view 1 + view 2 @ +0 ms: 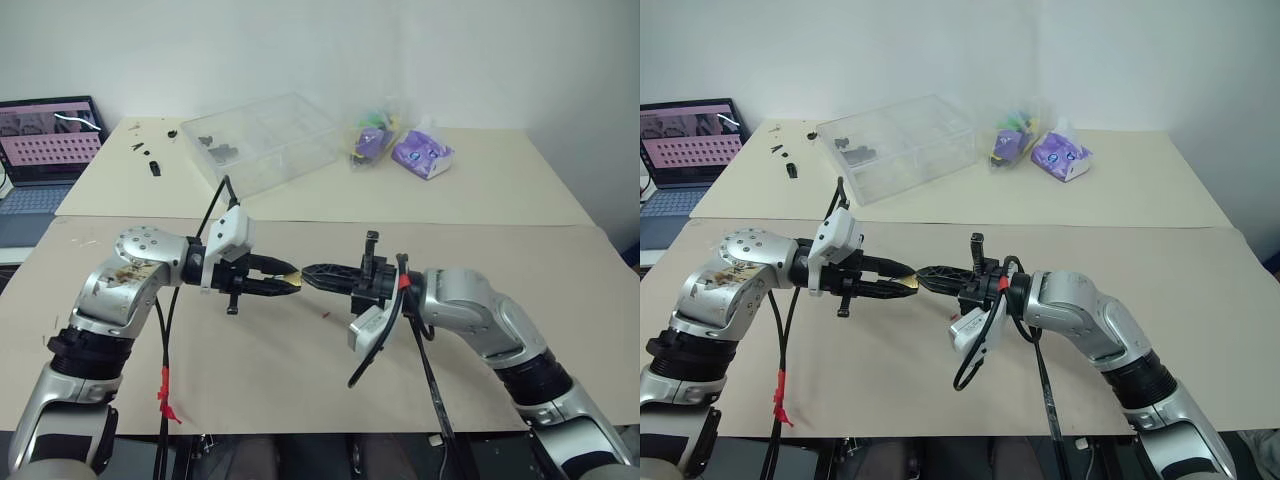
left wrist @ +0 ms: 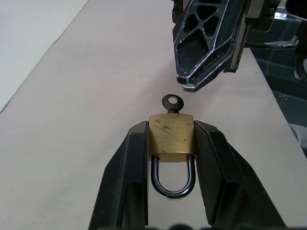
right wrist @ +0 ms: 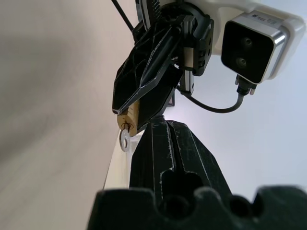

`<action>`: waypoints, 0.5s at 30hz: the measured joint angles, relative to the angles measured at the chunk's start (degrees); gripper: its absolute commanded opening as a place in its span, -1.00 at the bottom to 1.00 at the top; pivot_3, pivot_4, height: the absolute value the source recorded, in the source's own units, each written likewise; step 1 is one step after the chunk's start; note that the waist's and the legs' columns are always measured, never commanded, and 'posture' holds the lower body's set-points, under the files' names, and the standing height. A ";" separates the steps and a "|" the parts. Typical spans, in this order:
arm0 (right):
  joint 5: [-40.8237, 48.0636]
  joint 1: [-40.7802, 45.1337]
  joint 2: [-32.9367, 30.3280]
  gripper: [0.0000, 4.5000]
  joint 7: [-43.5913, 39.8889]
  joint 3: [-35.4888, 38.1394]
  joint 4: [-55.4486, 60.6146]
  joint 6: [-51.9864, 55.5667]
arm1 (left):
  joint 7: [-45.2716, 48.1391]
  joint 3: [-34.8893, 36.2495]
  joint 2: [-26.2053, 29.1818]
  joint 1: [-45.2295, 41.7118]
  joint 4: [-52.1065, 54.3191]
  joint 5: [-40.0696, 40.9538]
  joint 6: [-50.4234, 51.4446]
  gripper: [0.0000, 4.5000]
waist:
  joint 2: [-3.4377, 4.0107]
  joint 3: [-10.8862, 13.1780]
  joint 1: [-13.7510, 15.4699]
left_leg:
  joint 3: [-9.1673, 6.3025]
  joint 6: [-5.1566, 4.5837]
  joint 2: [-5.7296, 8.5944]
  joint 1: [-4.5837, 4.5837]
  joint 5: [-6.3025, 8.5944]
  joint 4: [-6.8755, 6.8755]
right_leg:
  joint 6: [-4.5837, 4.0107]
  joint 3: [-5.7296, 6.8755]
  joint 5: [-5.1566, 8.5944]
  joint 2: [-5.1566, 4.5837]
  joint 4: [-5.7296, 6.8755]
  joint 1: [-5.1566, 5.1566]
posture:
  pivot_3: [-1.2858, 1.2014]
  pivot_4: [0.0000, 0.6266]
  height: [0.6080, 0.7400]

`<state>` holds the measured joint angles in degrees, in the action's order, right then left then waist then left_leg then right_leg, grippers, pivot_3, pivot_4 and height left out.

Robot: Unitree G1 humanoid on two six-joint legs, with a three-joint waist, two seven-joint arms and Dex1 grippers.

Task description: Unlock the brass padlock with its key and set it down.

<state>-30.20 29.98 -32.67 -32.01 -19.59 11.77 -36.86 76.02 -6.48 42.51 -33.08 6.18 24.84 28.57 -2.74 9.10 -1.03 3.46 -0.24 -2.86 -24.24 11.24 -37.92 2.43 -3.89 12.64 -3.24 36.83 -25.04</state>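
Note:
My left gripper is shut on the brass padlock, holding its gold body by the sides above the table. The dark shackle loop points back toward the wrist. A small key sticks out of the padlock's bottom, toward my right gripper. My right gripper faces the left one tip to tip, its fingers shut flat together. In the right wrist view the key lies just beside the closed fingertips, not between them. In the left wrist view a small gap separates those tips from the key.
A clear plastic box sits at the back of the table, with two purple bags to its right and small black parts to its left. A laptop stands far left. A red speck lies under the grippers.

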 measured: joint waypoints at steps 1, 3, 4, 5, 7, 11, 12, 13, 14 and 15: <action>0.04 0.00 0.00 -0.98 -0.18 -0.01 0.09 0.04 | -0.01 0.00 0.00 0.00 0.00 0.00 0.02 -0.62 | 0.00 0.00 0.00 | 0.00 0.00 0.00 0.00 0.00 0.00 | 0.00 0.00 0.00 0.00 0.00 0.00 | 0.03 -0.52 1.00; 0.11 -0.01 0.00 -0.98 -0.55 -0.04 0.12 0.29 | -0.01 0.00 0.00 0.00 0.00 0.00 0.04 -0.62 | 0.00 0.00 0.01 | 0.00 0.00 0.00 0.00 0.00 0.00 | 0.00 0.00 0.00 0.00 0.00 0.00 | 0.03 -0.52 1.00; 0.16 -0.01 0.00 -0.98 -0.79 -0.06 0.12 0.59 | -0.01 0.00 0.00 0.00 0.00 0.00 0.06 -0.62 | 0.00 0.00 0.01 | 0.00 0.00 0.00 0.00 0.00 0.00 | 0.00 0.00 0.00 0.00 0.00 0.00 | 0.03 -0.52 1.00; 0.19 -0.03 -0.02 -0.98 -1.12 -0.06 0.12 0.94 | -0.01 0.00 0.00 0.00 0.00 0.00 0.06 -0.62 | 0.00 0.00 0.00 | 0.00 0.00 0.00 0.00 0.00 0.00 | 0.00 0.00 0.00 0.00 0.00 0.00 | 0.03 -0.52 1.00; 0.19 -0.24 -0.14 -0.98 -1.71 -0.05 0.11 1.40 | -0.01 0.00 0.00 0.00 0.00 0.00 0.08 -0.62 | 0.00 0.00 -0.01 | 0.00 0.00 0.00 0.00 0.00 0.00 | 0.00 0.00 0.00 0.00 0.00 0.00 | 0.03 -0.52 1.00; 0.18 -0.61 -0.29 -0.64 -1.73 -0.03 0.04 1.76 | -0.02 0.00 0.00 0.00 0.00 0.00 0.09 -0.62 | 0.00 0.00 -0.01 | 0.00 0.00 0.00 0.00 0.00 0.00 | 0.00 0.00 0.00 0.00 0.00 0.00 | 0.03 -0.52 1.00; 0.19 -0.70 -0.29 -0.48 -1.72 -0.02 0.03 1.91 | -0.01 0.00 0.00 0.00 0.00 0.00 0.09 -0.62 | 0.00 0.00 -0.01 | 0.00 0.00 0.00 0.00 0.00 0.00 | 0.00 0.00 0.00 0.00 0.00 0.00 | 0.03 -0.52 1.00; 0.19 -0.79 -0.29 -0.37 -1.72 -0.02 0.00 2.02 | -0.01 0.00 0.00 0.00 0.00 0.00 0.10 -0.62 | 0.00 0.00 0.00 | 0.00 0.00 0.00 0.00 0.00 0.00 | 0.00 0.00 0.00 0.00 0.00 0.00 | 0.03 -0.52 1.00; 0.17 -0.95 -0.29 -0.20 -1.65 0.00 -0.07 2.04 | -0.01 0.00 0.01 0.00 0.00 -0.02 0.11 -0.62 | 0.00 0.00 0.00 | 0.00 0.00 0.00 0.00 0.00 0.00 | 0.00 0.00 0.00 0.00 0.00 0.00 | 0.03 -0.52 1.00; 0.16 -0.96 -0.28 -0.04 -1.50 0.05 -0.07 2.04 | -0.01 -0.08 0.06 0.00 -0.01 -0.07 0.15 -0.62 | 0.00 0.00 -0.01 | 0.00 0.00 0.00 0.00 0.00 0.00 | 0.00 0.00 0.00 0.00 0.00 0.00 | 0.03 -0.52 1.00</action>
<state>-30.04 29.02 -32.94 -33.51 -19.54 11.69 -34.81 76.01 -6.56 42.57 -33.08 6.17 24.76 28.72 -2.74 9.10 -1.04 3.46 -0.24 -2.86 -24.24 11.24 -37.92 2.43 -3.89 12.64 -3.24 36.83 -25.04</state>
